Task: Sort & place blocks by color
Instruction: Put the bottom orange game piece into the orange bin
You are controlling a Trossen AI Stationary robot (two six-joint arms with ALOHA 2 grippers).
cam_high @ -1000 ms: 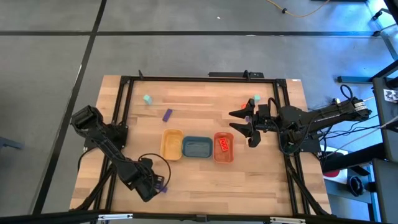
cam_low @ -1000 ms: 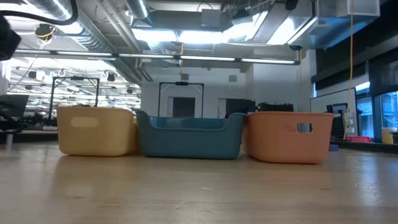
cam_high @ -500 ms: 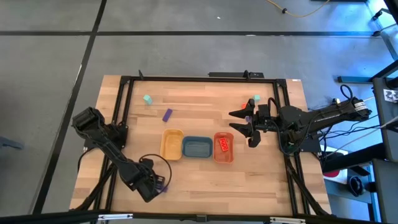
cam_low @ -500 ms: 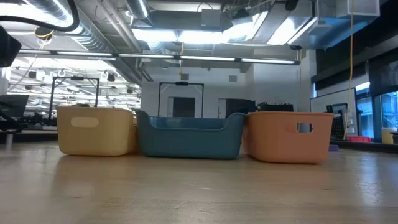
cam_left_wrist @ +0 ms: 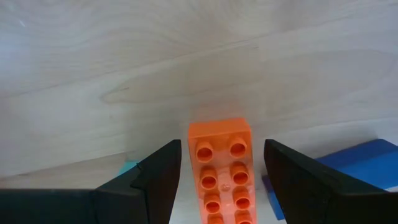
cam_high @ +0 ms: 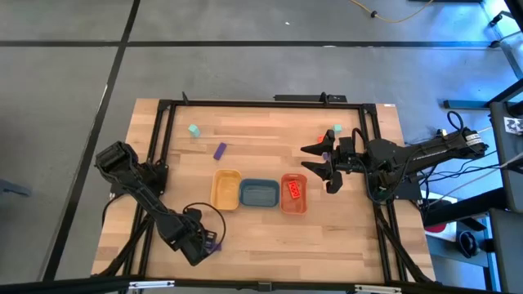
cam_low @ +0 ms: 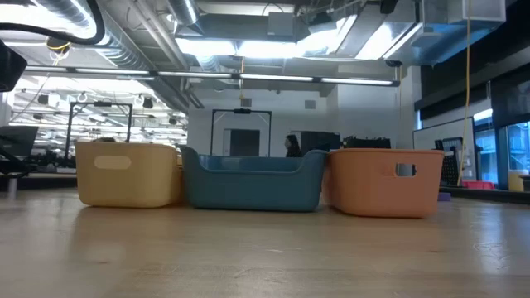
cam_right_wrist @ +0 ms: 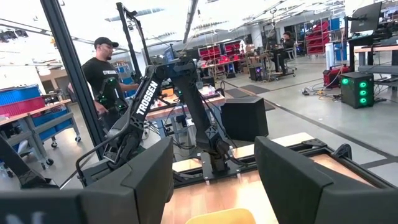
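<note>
Left gripper (cam_left_wrist: 221,186) hangs low at the table's (cam_high: 261,237) near-left corner, its fingers (cam_left_wrist: 158,177) spread either side of an orange brick (cam_left_wrist: 221,165) without touching it. Pick-up seems the step in hand; next the fingers must press onto the brick's long sides, then carry it to the orange tray (cam_high: 293,193). The brick lies flat, studs up, long axis running straight away between the fingers. Right gripper (cam_high: 320,169) waits spread beside that tray.

Orange-red brick (cam_left_wrist: 222,171) flat, studs up, two mint cubes (cam_high: 194,130) and purple bar (cam_high: 219,150) far side
</note>
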